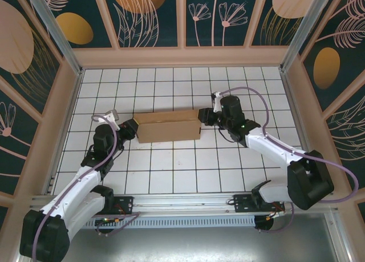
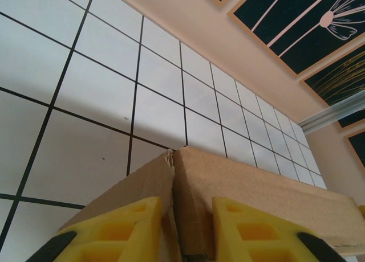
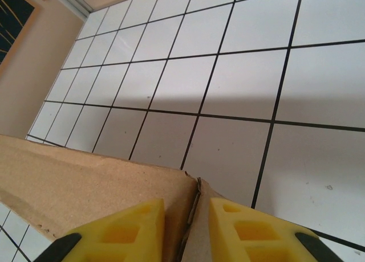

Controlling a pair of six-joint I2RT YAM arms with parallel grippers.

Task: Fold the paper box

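The paper box [image 1: 168, 125] is a long brown cardboard block lying across the middle of the white tiled floor. My left gripper [image 1: 135, 130] is at its left end and my right gripper [image 1: 201, 116] at its right end. In the left wrist view the yellow fingers [image 2: 122, 230] are on either side of a cardboard corner [image 2: 256, 188], so my left gripper [image 2: 185, 233] is still part open around it. In the right wrist view my right gripper [image 3: 187, 228] is part open at the box's end corner [image 3: 85, 182] where two cardboard layers meet, one finger [image 3: 245, 228] on the end flap.
White tiled floor [image 1: 182, 171] surrounds the box on all sides. Beige walls [image 1: 182, 57] with dark floral panels bound the floor at the back and both sides. An aluminium rail [image 1: 182, 200] carrying the arm bases runs along the near edge.
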